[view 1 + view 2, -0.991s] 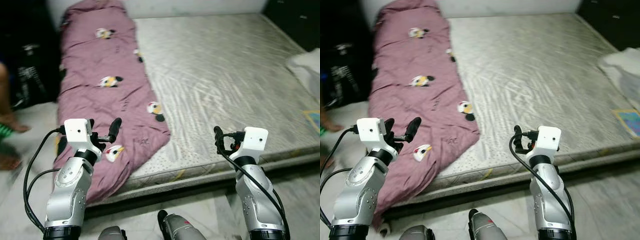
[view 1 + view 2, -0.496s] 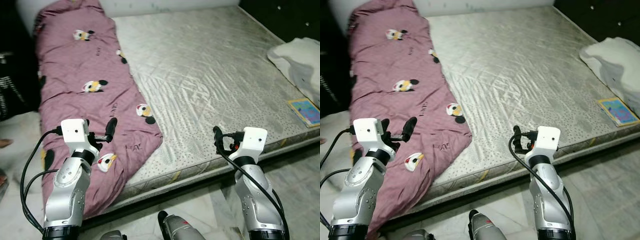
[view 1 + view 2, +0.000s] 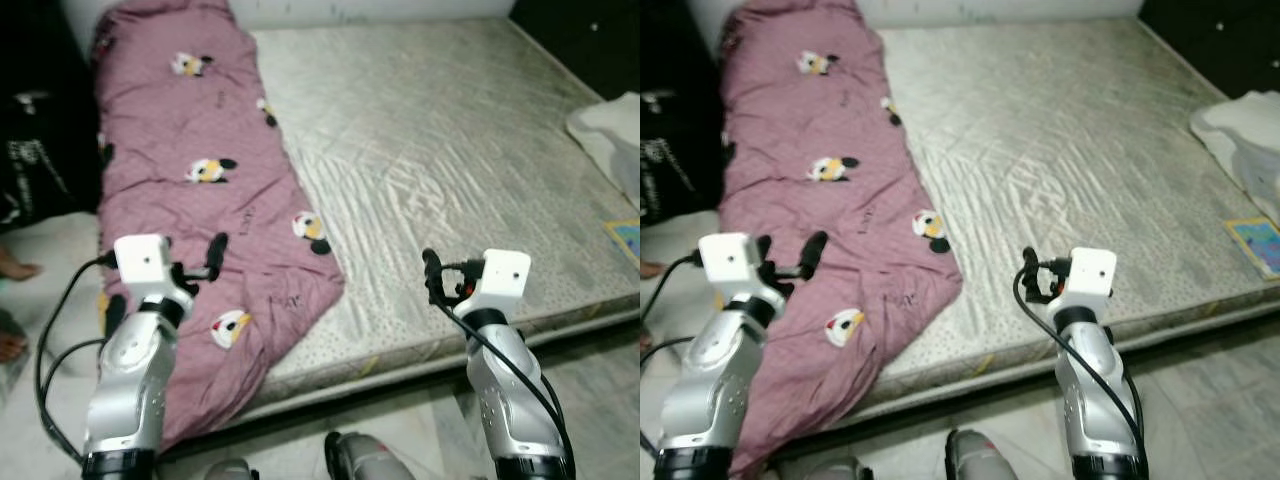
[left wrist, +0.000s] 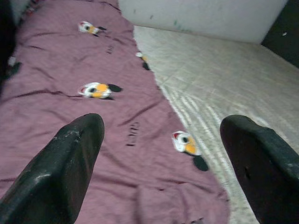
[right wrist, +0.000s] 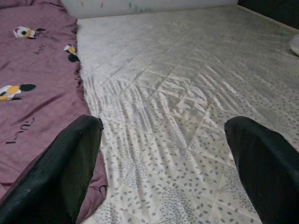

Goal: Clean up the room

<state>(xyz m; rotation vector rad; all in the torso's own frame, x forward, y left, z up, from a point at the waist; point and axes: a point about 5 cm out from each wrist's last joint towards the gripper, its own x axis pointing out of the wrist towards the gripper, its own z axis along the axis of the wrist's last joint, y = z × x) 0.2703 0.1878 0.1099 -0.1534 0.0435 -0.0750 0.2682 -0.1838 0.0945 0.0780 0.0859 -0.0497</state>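
Note:
A long purple blanket (image 3: 215, 190) printed with cartoon figures lies down the left side of a bare grey mattress (image 3: 450, 150), its near end drooping over the front edge towards the floor. My left gripper (image 3: 200, 262) is raised over that near end, open and holding nothing; in the left wrist view its fingers (image 4: 60, 168) stand wide apart above the blanket (image 4: 93, 121). My right gripper (image 3: 432, 272) hangs over the mattress's front edge, also open and holding nothing, and its wrist view looks across the mattress (image 5: 187, 93).
A white crumpled cloth (image 3: 610, 130) and a colourful flat book (image 3: 1260, 245) lie at the mattress's right edge. A person's foot (image 3: 12, 268) stands on the floor at far left beside dark furniture (image 3: 40, 120). Pale floor tiles (image 3: 590, 350) run along the front.
The camera has swung back to the left, so the whole scene shifted right and the person's foot is in view again. Both arms keep their raised pose, grippers still open.

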